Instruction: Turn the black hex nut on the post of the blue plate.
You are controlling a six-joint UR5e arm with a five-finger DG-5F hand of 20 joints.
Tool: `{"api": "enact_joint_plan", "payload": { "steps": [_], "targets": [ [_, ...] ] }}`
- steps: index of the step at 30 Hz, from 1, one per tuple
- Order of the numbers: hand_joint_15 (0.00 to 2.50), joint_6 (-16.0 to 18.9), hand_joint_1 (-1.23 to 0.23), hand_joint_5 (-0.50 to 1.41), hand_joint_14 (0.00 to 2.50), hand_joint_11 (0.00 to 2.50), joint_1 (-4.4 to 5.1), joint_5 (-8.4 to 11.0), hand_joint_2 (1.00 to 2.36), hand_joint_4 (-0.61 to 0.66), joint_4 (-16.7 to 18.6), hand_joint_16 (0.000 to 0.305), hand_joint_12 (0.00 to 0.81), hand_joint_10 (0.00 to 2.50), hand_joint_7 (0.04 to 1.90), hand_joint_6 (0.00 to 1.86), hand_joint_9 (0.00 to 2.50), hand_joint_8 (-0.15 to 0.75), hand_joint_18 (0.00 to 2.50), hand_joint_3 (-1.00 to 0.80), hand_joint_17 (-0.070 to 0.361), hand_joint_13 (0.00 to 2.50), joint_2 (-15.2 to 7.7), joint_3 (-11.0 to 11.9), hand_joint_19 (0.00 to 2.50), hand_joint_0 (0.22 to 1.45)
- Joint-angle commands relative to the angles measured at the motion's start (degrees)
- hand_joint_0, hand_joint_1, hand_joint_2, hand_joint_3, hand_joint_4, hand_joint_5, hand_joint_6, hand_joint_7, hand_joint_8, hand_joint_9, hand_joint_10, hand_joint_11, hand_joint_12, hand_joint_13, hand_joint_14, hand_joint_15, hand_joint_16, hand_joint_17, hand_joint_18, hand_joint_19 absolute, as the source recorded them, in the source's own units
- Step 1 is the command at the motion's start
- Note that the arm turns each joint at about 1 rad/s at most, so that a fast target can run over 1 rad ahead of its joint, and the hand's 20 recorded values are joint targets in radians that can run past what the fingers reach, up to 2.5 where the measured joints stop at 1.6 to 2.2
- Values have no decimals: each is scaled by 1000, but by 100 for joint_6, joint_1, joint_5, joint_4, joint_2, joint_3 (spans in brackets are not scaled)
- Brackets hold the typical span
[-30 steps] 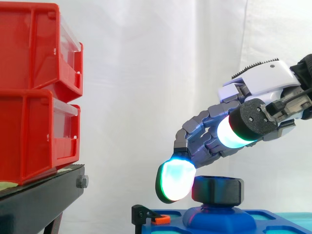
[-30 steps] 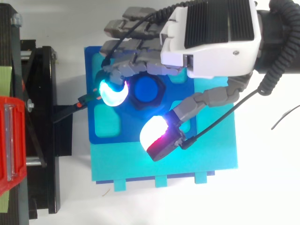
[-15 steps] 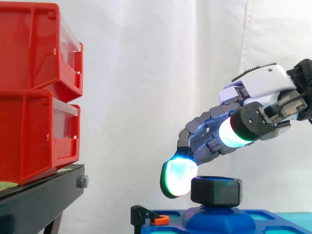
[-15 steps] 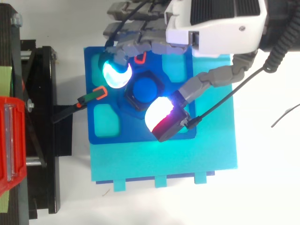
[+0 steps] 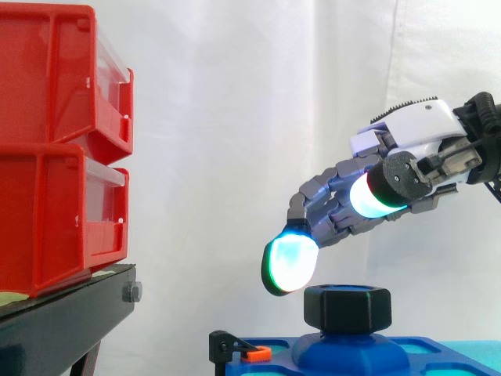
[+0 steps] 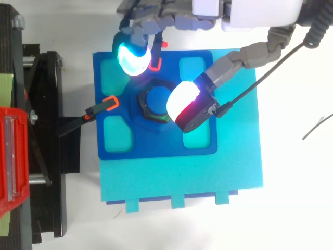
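Hand (image 5: 407, 133) is lifting off the black hex nut (image 5: 347, 307) toward twelve o'clock, fingers loosened, holding nothing. I'm judging it's resetting for another turn. The nut is sitting on the post (image 6: 155, 99) of the blue plate (image 6: 156, 147).

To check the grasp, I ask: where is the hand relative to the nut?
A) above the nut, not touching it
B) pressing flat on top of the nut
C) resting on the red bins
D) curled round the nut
A: in the side view the hand hangs above and to the left of the nut, with a gap between them.
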Motion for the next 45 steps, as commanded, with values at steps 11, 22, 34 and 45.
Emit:
{"api": "enact_joint_plan", "payload": {
  "steps": [11,22,34,45],
  "targets": [
    [0,210,-401,-227,0,0,283,225,1000,182,354,58,371,0,840,502,213,239,0,-500,130,8,-1,95,52,469],
    [0,289,-402,-224,0,0,547,436,1000,189,363,58,373,0,841,503,218,242,0,-500,130,10,-1,-81,53,470],
    [0,430,-407,-223,0,0,626,489,1000,190,442,58,371,0,842,503,223,244,0,-500,130,11,-1,-248,58,472],
    [0,403,-408,-223,0,0,635,515,1000,189,450,58,371,0,842,502,223,245,0,-500,130,11,-1,-362,53,473]
  ]
}}
